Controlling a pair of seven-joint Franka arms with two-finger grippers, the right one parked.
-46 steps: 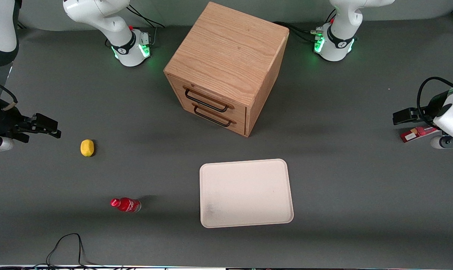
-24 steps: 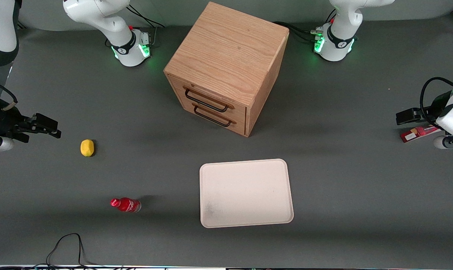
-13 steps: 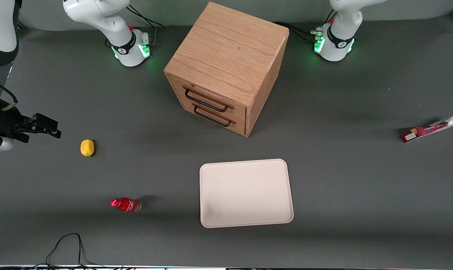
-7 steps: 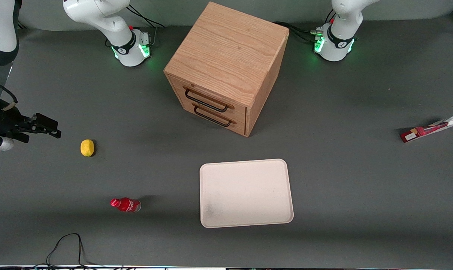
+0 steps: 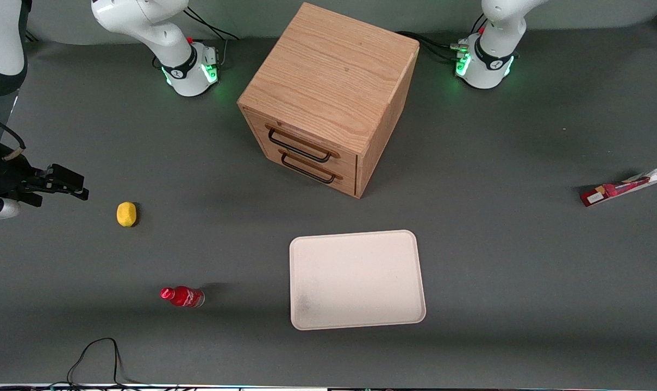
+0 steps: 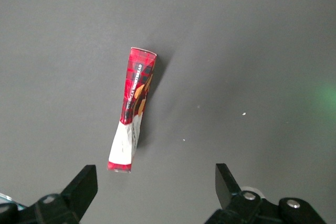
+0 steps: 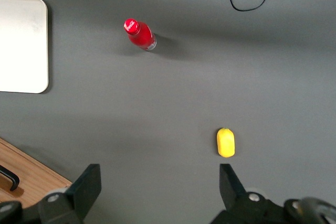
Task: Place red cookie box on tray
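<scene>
Dark grey matting is covering the whole table, and the red cookie box (image 5: 627, 185) is lying flat on it out at the working arm's end, well apart from the tray (image 5: 356, 279), which is sitting nearer the front camera than the wooden cabinet (image 5: 328, 98). In the wrist view the gripper (image 6: 156, 187) is being held above the red cookie box (image 6: 132, 108) with its fingers (image 6: 84, 183) spread wide and nothing between them. It is not being shown in the front view.

Judging from that, the reach is being lined up and nothing is being gripped yet. The box is looking slim and slightly crumpled, so the fingers are probably best brought down across its narrow width near the middle, with the wrist being turned to match its slant, and closed gently so the cardboard is not being crushed.
</scene>
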